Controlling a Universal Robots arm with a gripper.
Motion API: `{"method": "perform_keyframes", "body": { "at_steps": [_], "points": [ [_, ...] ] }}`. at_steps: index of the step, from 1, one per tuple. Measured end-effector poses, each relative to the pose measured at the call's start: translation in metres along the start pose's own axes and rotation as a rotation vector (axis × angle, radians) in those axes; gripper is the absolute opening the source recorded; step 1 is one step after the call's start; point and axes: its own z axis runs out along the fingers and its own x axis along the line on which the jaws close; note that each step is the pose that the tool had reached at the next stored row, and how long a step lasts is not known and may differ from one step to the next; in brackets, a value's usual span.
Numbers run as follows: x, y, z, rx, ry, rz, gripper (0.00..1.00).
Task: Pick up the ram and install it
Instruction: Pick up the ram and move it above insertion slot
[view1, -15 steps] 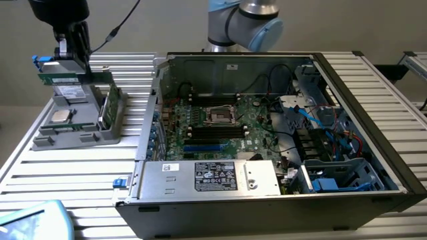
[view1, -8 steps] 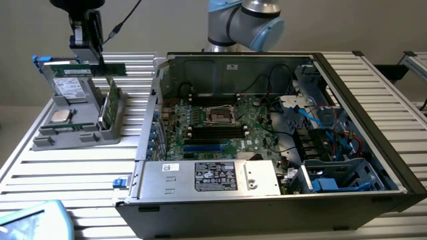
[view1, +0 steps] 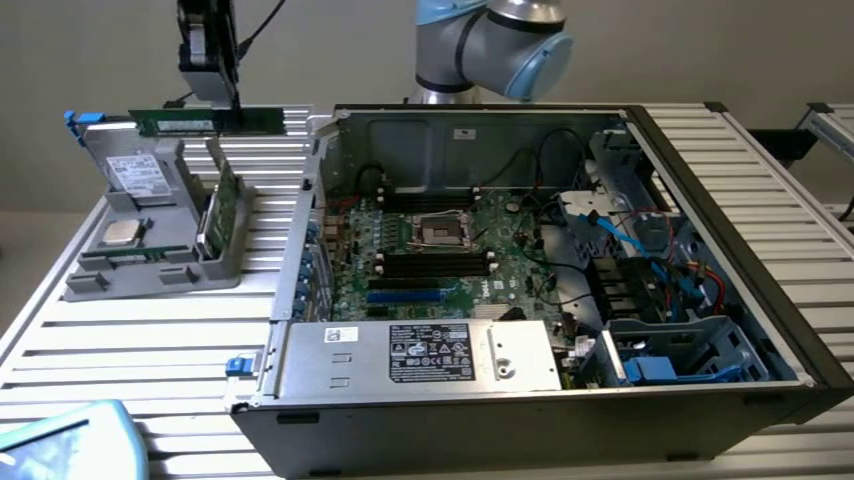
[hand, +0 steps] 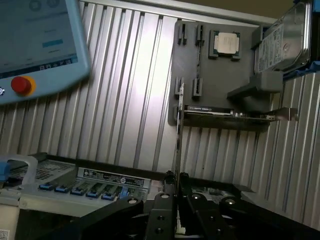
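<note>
One of the two steps looks done, the pick-up. The gripper (view1: 235, 106) is clamped on the ram (view1: 187, 121), a slim green stick with a pale label. It hangs level in the air, pinched along its upper edge towards one end. The fitting is not done, since the stick is in no slot.

Directly below the hand sits a matt grey holder (view1: 100, 285), blocky and stepped. In it lie a square silver processor chip (view1: 123, 232) and a flat metal hard drive (view1: 134, 172) propped at a slant. A broader green card (view1: 220, 212) stands on edge in it too. Everything rests on a table (view1: 160, 340) of ribbed, shiny aluminium slats.

Lower than the hand and off towards the exterior view's right, the open computer case (view1: 747, 190) shows bare sheet-steel walls. Inside is a green motherboard (view1: 501, 240) with long black slots (view1: 427, 265), well apart from the held stick. Loose cables crowd the far side of the case.
</note>
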Motion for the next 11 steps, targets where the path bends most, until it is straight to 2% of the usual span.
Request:
{"method": "perform_keyframes", "body": {
  "at_steps": [4, 11],
  "points": [
    [0.003, -0.0172, -0.0090, -0.0005, -0.0007, 0.000, 0.14],
    [0.008, -0.0479, -0.0158, 0.0009, -0.0100, -0.001, 0.14]
  ]
}}
